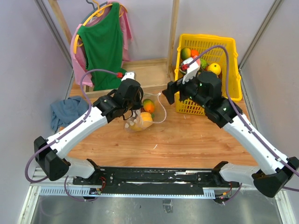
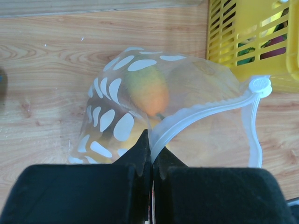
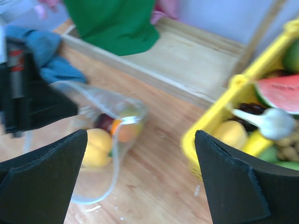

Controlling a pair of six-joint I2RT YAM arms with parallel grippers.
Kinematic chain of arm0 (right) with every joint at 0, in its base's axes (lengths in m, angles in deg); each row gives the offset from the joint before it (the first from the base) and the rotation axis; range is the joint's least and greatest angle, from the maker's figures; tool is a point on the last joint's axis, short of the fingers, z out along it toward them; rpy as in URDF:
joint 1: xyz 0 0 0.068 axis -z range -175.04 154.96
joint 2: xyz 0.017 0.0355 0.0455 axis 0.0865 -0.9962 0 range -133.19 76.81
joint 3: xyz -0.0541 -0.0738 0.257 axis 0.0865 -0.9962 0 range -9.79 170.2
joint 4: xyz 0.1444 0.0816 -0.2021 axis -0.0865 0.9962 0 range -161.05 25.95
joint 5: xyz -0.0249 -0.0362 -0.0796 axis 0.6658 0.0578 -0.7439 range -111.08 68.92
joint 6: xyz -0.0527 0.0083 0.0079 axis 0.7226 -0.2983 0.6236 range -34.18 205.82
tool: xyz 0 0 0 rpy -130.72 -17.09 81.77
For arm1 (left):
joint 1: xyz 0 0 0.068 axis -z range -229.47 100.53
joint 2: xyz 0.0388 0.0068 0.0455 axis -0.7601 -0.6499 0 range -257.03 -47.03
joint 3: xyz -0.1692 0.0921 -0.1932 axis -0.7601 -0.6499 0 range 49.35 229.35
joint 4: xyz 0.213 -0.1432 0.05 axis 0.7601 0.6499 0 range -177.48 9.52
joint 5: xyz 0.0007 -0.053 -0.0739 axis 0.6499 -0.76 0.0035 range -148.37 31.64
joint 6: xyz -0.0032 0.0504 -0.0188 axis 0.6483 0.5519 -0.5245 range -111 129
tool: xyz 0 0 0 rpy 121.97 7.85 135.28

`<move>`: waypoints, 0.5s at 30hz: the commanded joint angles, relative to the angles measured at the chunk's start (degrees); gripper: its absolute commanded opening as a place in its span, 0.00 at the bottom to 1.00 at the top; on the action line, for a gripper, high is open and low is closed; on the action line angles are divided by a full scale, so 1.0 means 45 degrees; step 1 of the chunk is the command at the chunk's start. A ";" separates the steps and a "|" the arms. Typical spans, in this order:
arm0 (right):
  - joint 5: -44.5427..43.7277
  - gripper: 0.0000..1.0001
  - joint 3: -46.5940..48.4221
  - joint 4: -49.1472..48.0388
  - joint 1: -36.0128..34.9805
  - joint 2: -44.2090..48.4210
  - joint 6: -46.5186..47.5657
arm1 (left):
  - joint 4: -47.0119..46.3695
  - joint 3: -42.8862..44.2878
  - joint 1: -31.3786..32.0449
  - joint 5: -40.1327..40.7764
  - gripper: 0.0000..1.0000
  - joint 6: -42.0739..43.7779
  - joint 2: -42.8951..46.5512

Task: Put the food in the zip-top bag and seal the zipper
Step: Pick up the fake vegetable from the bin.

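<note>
Clear zip-top bag [image 2: 196, 86] is pinched at its zipper [image 2: 205, 110] by left gripper [image 2: 150, 145]; right gripper [image 3: 140, 140] gapes empty.

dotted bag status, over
Left pincer shut on pale zipper strip of clear polka-dot plastic bag. Right pincer open, hovering beside yellow plastic basket. Toy fruit inside, mouth unsealed. No obstruction seen.

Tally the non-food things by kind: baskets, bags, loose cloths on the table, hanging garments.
yellow basket: 1
zip-top bag: 1
blue cloth: 1
hanging garments: 2 (green top, pink garment)
Total: 5
</note>
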 commanded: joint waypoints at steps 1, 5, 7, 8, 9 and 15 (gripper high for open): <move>-0.2059 0.98 0.1369 0.2560 0.1156 -0.0589 0.0289 | -0.0517 -0.0103 -0.0104 0.0271 0.00 0.0192 0.0551; -0.1125 0.99 0.2138 0.3277 0.3041 -0.1448 -0.0621 | -0.0517 -0.0088 -0.0104 0.0278 0.00 0.0191 0.0581; -0.0411 1.00 0.2258 0.3182 0.4238 -0.1911 -0.1101 | -0.0584 -0.0145 -0.0101 0.0216 0.00 0.0176 0.0599; 0.0005 0.99 0.2267 0.3002 0.4710 -0.2146 -0.1343 | -0.0623 -0.0174 -0.0094 0.0186 0.00 0.0180 0.0600; 0.0438 0.98 0.2266 0.2750 0.5150 -0.2434 -0.1593 | -0.0648 -0.0172 -0.0103 0.0134 0.00 0.0176 0.0600; 0.1854 0.91 0.2570 0.1337 0.6902 -0.4464 -0.2816 | -0.0756 -0.0216 -0.0104 -0.0157 0.00 0.0195 0.0542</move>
